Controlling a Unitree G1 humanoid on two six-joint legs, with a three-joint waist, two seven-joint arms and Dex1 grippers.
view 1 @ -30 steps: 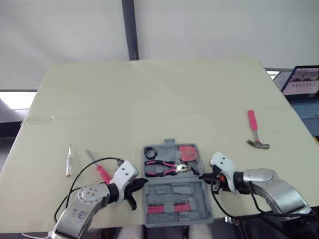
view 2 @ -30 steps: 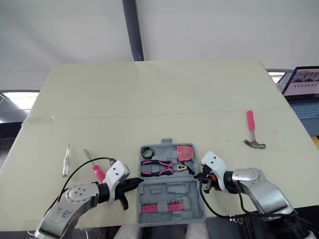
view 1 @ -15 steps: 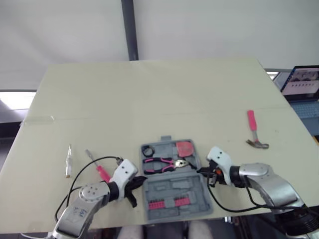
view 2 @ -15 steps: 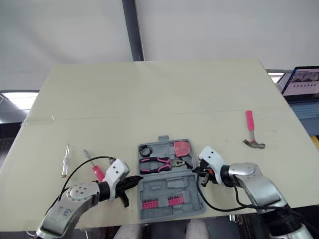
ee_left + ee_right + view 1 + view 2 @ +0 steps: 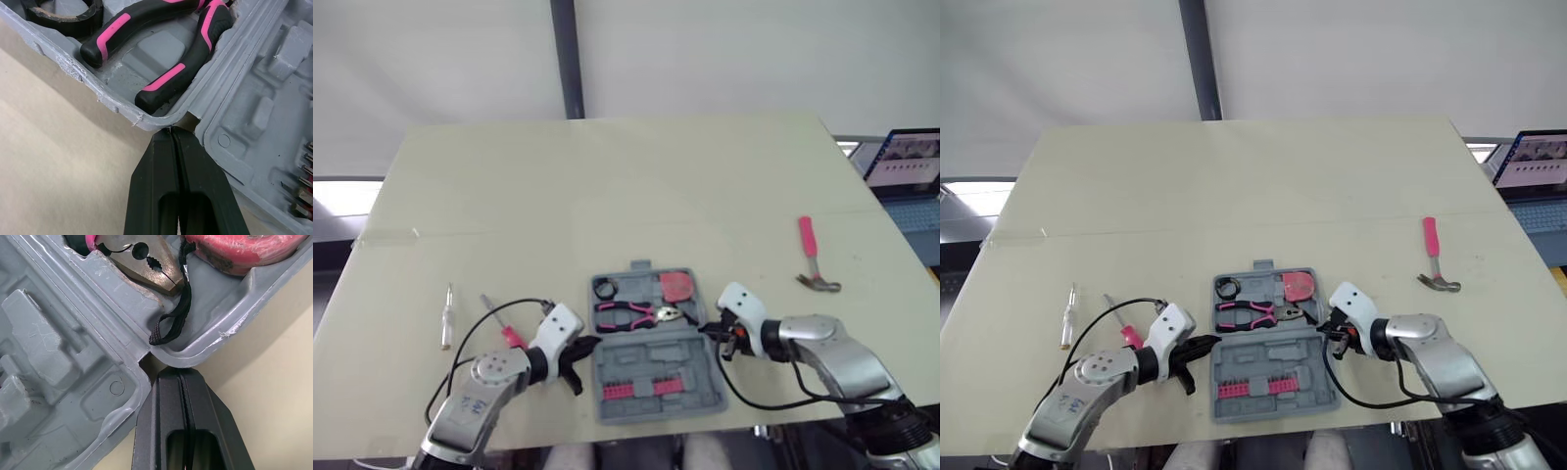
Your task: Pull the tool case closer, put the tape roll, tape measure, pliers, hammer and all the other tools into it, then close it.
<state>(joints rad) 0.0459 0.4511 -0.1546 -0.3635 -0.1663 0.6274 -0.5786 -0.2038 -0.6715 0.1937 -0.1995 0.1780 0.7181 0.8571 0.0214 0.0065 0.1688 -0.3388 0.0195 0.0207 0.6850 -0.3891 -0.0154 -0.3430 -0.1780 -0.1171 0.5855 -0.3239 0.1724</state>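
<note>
- Grey moulded plastic is what you're handling: the tool case lies open and flat on the table, near its front edge, squarely between your two grippers.
- Your left gripper has its fingers pressed together with nothing between them. The tips are at the notch where the two halves hinge, on the case's left side.
- Your right gripper is likewise closed and empty, tips at the matching notch on the right.
- Seated in the far half are the tape roll, the pliers and the tape measure. A row of pink bits sits in the near half.
- Not yet packed: the hammer lies well apart to the right. The pink-handled screwdriver lies just beside your left gripper, and the slim pale screwdriver farther left.
- Expect the case to be stiff but light, so it may slide or twist on the smooth table if pushed from one side. Keep your pressure even at both notches.
- The hammer should be head-heavy; take the pink handle close to the head so it doesn't swing.
- The screwdrivers are thin and may roll, so pinch across the handles.
- The tape measure's black strap drapes toward the hinge rim and could snag when you fold the halves shut.
</note>
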